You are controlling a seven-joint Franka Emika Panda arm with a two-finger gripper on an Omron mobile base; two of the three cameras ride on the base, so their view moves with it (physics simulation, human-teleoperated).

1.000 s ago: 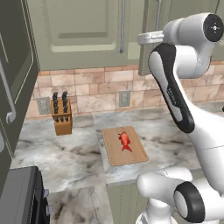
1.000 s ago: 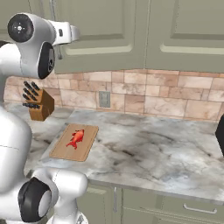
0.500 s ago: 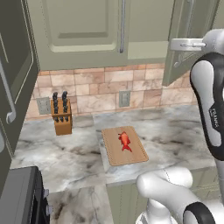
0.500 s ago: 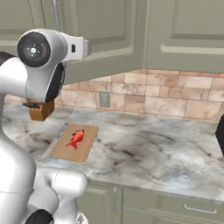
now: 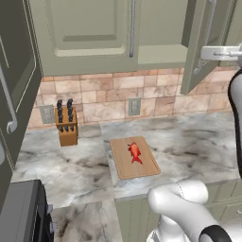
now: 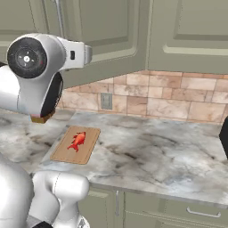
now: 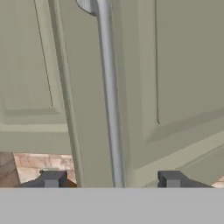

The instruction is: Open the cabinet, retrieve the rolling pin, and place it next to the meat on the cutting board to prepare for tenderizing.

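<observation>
Cabinet [image 5: 118, 33] right door [image 5: 201, 42] now swung well out vs a second ago, when it was already partly open. Gripper [image 7: 109, 179] has just let go: fingers spread either side of the steel handle [image 7: 108, 87], not pinching it. Arm raised high at door height. Rolling pin not visible yet; meat [image 5: 134, 152] sits on the cutting board [image 5: 146, 165]

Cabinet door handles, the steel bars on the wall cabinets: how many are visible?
3. One handle on the closed left door, one on the near cabinet at the left edge, one handle on the swung-open right door, partly cut off by the frame. Others may be out of frame.
</observation>
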